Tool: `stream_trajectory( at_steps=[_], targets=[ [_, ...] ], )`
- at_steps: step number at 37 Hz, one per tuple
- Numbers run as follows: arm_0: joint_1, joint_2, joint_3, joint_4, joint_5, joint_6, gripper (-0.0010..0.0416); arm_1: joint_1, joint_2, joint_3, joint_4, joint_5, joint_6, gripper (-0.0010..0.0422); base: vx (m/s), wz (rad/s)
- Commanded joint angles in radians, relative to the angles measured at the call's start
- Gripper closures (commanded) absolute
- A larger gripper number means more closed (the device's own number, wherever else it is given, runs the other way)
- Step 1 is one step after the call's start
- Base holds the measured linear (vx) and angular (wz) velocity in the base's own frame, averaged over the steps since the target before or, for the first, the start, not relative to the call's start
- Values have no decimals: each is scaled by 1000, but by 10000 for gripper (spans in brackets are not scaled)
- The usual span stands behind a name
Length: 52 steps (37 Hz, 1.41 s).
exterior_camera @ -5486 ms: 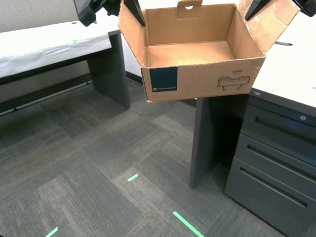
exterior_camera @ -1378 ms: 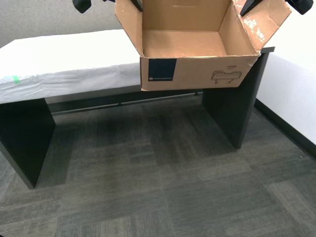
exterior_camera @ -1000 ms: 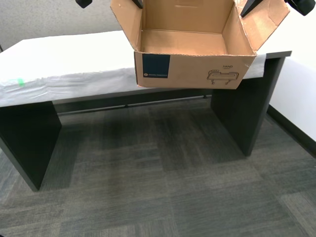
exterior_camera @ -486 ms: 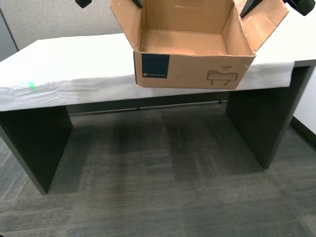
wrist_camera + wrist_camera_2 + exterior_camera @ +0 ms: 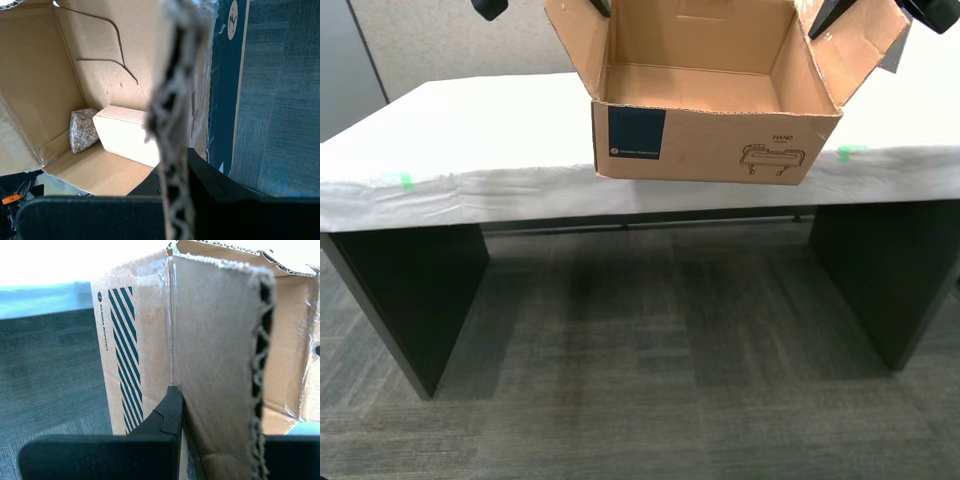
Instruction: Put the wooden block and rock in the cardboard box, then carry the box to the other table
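Because each side flap is pinched between the jaws of one gripper, the brown corrugated cardboard box [image 5: 705,130] hangs level in the air, its near wall above the front edge of the wide white-sheeted other table [image 5: 470,140]. My first gripper [image 5: 175,175] is clamped on one flap, my second gripper [image 5: 175,410] on the opposite one. Inside lie one pale rectangular wooden block [image 5: 127,135] and one lumpy beige-pink rock [image 5: 82,130], touching, the rock at the block's nine o'clock. Two green tape marks [image 5: 405,181] show.
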<state>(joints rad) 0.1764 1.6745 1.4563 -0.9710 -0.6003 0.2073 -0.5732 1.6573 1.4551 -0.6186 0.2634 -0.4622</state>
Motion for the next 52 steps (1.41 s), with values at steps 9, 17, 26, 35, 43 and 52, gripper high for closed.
stream_trajectory(
  at_steps=[9, 17, 26, 35, 43, 52],
  targets=[
    [3, -1, 2, -13, 52, -5, 406, -3, -1, 2, -6, 34, -3, 413, 140, 46],
    [4, -1, 2, -41, 52, -9, 406, -3, -1, 1, -46, 34, 3, 413, 146, 21],
    [6, -1, 2, -51, 52, -8, 406, -3, -1, 0, -47, 34, 26, 413, 155, -1],
    [8, -1, 2, -51, 52, -8, 406, -4, 1, 0, -46, 33, 34, 413, 163, -15],
    [8, -1, 2, -47, 52, -8, 406, -2, 1, 0, -45, 33, 69, 413, 164, -17],
    [8, -1, 2, -51, 52, -4, 406, -2, 1, 1, -37, 33, 108, 413, 161, -15]
  ],
)
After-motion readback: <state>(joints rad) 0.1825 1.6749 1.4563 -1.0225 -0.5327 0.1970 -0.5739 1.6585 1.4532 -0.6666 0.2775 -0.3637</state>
